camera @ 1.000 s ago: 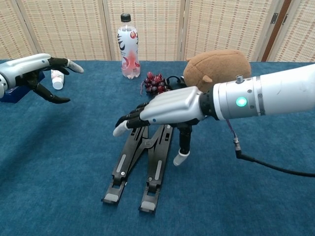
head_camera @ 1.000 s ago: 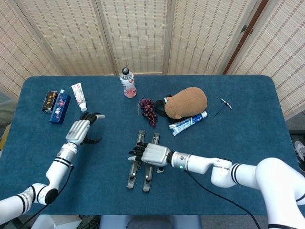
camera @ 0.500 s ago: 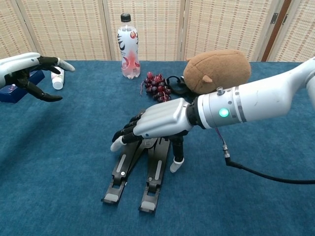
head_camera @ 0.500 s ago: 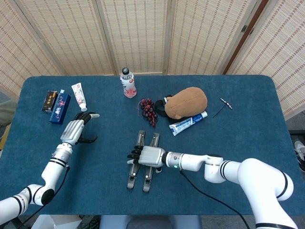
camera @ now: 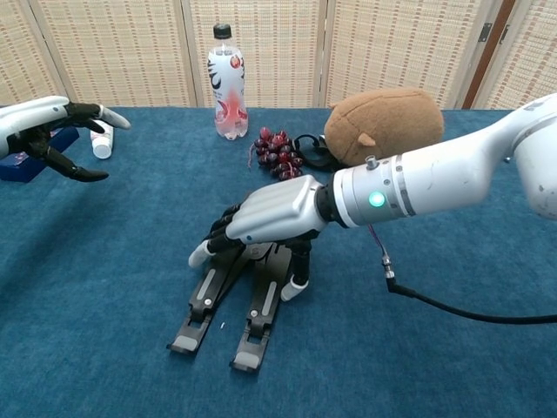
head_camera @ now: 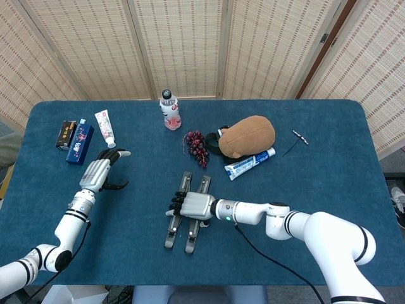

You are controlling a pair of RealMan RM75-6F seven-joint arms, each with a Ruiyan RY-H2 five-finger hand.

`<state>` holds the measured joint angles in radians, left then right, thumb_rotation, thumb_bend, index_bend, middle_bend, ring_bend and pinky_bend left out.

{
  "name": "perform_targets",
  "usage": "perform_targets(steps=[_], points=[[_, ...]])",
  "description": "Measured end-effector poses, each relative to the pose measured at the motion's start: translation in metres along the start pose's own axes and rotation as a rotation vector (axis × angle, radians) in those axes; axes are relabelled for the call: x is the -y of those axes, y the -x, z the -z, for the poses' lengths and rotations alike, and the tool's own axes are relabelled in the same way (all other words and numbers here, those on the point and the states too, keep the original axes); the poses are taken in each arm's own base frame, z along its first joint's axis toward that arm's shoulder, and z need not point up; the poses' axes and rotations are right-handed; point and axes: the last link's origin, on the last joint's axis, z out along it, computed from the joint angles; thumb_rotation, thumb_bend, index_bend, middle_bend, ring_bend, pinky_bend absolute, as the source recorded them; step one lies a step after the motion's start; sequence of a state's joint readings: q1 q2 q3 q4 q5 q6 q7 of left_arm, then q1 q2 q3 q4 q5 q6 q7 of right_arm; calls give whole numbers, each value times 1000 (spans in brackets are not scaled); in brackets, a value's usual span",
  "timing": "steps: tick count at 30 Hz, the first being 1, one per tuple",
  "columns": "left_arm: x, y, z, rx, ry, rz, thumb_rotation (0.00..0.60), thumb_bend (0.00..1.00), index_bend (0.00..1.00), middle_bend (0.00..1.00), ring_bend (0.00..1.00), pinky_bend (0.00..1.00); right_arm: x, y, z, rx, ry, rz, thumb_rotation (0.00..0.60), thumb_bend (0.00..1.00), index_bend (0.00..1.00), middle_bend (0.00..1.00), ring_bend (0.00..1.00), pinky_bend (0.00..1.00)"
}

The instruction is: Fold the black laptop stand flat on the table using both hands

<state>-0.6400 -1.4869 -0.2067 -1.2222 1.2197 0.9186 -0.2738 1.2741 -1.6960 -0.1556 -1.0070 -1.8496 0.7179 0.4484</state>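
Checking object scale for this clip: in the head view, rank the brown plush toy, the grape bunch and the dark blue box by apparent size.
1. brown plush toy
2. dark blue box and grape bunch: they look much alike, so no order between them.

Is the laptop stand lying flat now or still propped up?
Flat, it seems: the laptop stand has both bars low on the table under the right hand.

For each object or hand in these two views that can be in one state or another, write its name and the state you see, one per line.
black laptop stand: lying low on the table, its two legs spread in a narrow V.
right hand: palm down on the stand's upper part, pressing it.
left hand: raised off the table, fingers apart, holding nothing.
bottle: upright, cap on.
toothpaste tube: lying flat beside the plush toy.
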Motion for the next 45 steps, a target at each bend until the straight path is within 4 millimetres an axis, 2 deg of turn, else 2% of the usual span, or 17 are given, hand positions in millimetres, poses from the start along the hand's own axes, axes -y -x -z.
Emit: perform_targets(steps=[6,15,21,25,28,30,32,34,37,40,45], points=[[1,2,0,8,-1,0,600,222,192,146,144,0,-1,1,-2,-7,0,0,600,183,67,231,0,0],[0,2,1,9,4,0,600,221,192,144,141,0,-1,1,-6,-26,1,-7,600,244,228,397,6,0],[0,1,2,8,4,0,600,221,192,143,140,0,-3,0,-7,-59,7,-7,600,305,346,548,133,0],[0,2,2,12,3,-2,600,221,192,143,139,0,-3,3,-7,-61,11,-7,600,311,356,559,148,0],[-1,2,2,13,4,-1,600,222,192,142,139,0,-3,3,-5,-62,13,-11,600,308,336,494,135,0],[-1,2,3,11,6,-1,600,222,192,142,139,0,-4,1,-4,-66,16,-16,600,294,233,381,81,0],[-2,1,3,8,8,0,600,221,192,142,139,0,-5,0,-2,-73,25,-17,600,229,36,147,9,0],[-3,0,3,3,12,-1,600,222,192,142,138,0,-6,-1,0,-79,35,-19,600,166,0,16,0,0],[-4,-2,5,-1,17,-5,600,222,188,142,137,0,-8,-3,7,-93,57,-16,600,114,0,0,0,0],[-6,-4,7,-5,24,-14,600,222,187,142,137,0,-11,-6,19,-116,92,-22,600,108,0,0,0,0],[-7,-8,12,-19,36,-32,600,221,187,142,137,0,-28,-11,56,-169,198,-42,600,108,0,0,0,0]])
